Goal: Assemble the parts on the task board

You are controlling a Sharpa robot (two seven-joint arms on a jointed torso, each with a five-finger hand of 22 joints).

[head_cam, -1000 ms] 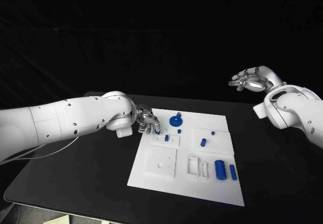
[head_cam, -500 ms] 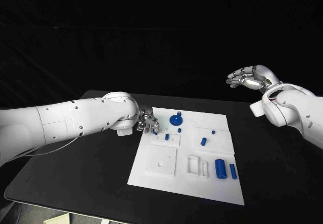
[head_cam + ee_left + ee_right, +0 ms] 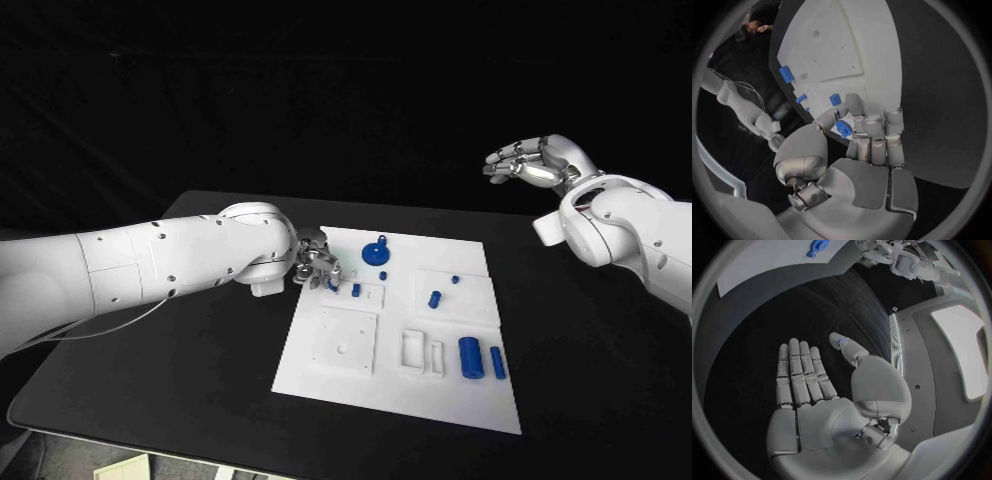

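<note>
**Left hand pinching a small blue part at the task board's far left corner**

You are looking at a black worktop (image 3: 173,370) with the white task board (image 3: 397,400) lying in its middle; take the board as your landmark.

Your left arm (image 3: 130,270) reaches in over the worktop beside the board's left edge. Your right arm (image 3: 635,235) is raised well off the board's far right corner.

Your left hand (image 3: 317,268) sits at the board's far left corner, fingers curled in. In the left wrist view you can see it pinching a small blue part (image 3: 842,128) between thumb and fingertips, right over the board's edge. Your right hand (image 3: 531,162) hangs in the air beyond and to the right of the board; the right wrist view shows it (image 3: 814,390) flat, fingers side by side and slightly bent, holding nothing.

On the board itself, the blue round knob part (image 3: 376,257) stands near the far edge, just right of your left hand. The large blue cylinder (image 3: 470,357) lies near the board's right edge toward the near side, with a slimmer blue pin (image 3: 498,363) just beside it on the right. A short blue peg (image 3: 436,298) stands in the raised white block on the right half. A tiny blue peg (image 3: 356,290) stands in the left half, near your left hand.
</note>
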